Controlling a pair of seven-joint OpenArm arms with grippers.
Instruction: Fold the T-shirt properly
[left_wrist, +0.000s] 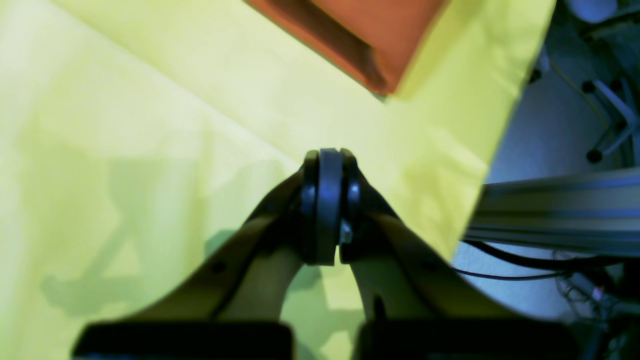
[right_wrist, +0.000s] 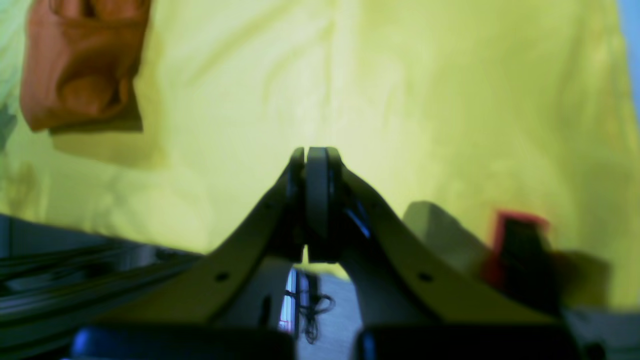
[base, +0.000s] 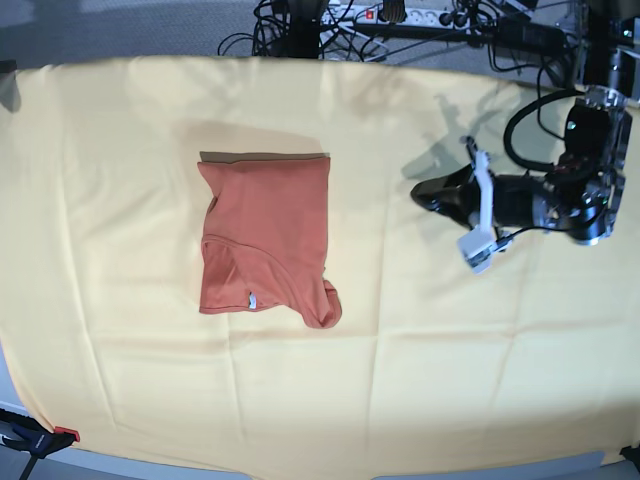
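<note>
The rust-orange T-shirt (base: 270, 235) lies folded into a rough rectangle on the yellow cloth, left of the middle. Its small white tag (base: 251, 299) shows near the front edge, and a sleeve bulges out at the front right corner. A corner of the T-shirt shows at the top of the left wrist view (left_wrist: 360, 35) and at the top left of the right wrist view (right_wrist: 80, 60). My left gripper (left_wrist: 327, 155) is shut and empty, hovering over the cloth right of the shirt (base: 425, 192). My right gripper (right_wrist: 315, 152) is shut and empty above bare cloth. It does not show in the base view.
The large pale yellow cloth (base: 450, 350) covers the whole table. A red clamp (right_wrist: 520, 245) grips its edge, and one shows at the front left corner (base: 55, 435). Cables and a power strip (base: 400, 20) lie behind the table. A metal rail (left_wrist: 560, 210) runs past the cloth's edge.
</note>
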